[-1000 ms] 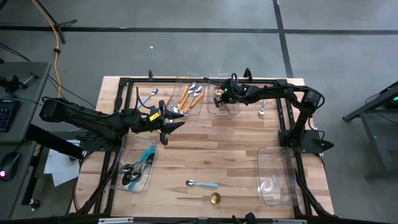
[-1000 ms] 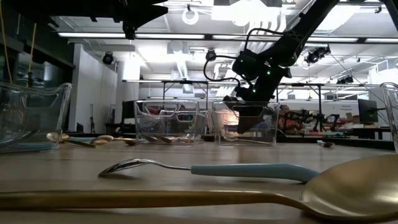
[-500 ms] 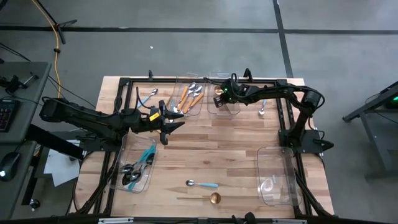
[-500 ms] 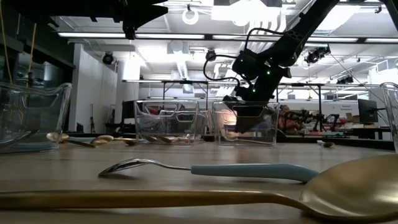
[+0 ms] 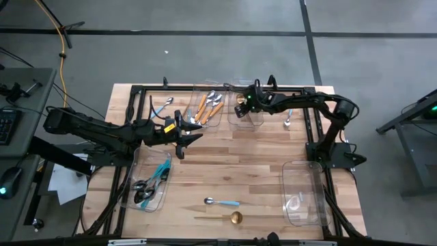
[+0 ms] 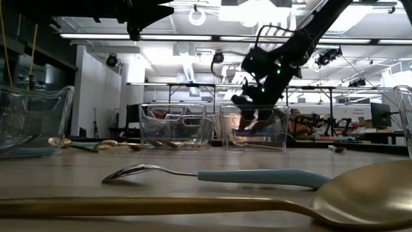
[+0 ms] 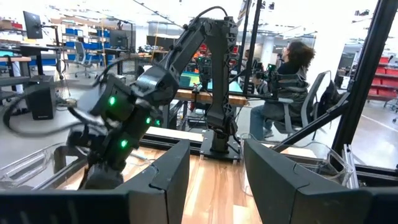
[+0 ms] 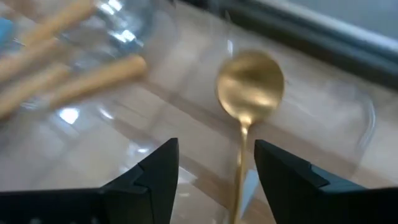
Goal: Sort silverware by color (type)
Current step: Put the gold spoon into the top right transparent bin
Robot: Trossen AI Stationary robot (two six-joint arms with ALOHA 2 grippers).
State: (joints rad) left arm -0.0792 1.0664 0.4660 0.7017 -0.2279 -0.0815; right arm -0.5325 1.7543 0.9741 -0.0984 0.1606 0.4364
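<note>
1. Overhead, the right hand (image 5: 240, 104) hangs over a clear bin (image 5: 254, 117) at the far edge of the tabletop (image 5: 252, 157); its fingers (image 8: 155, 177) stand apart, holding nothing.
2. Directly below that hand, a gold spoon (image 8: 247, 93) lies loose in the bin, bowl away from the fingers.
3. Beside it, toward the left arm, a second bin (image 5: 220, 116) holds orange-handled spoons (image 5: 208, 106).
4. The left hand (image 5: 186, 137) hovers over bare wood just near of that second bin, fingers (image 7: 166, 180) parted and empty.
5. Nearer than the left hand, a bin (image 5: 138, 203) holds dark spoons with blue handles (image 5: 151, 183).
6. Well away from both hands, at the near edge, a blue-handled silver spoon (image 5: 222, 202) and another gold spoon (image 5: 222, 218) lie on the pale plank tabletop.
7. One more spoon (image 5: 288, 120) lies by the right arm.
8. Around the tabletop runs a black frame (image 5: 314, 147); grey floor surrounds it.
9. Beyond, a bright workshop shows, with a seated person (image 7: 287, 93) at a desk.
</note>
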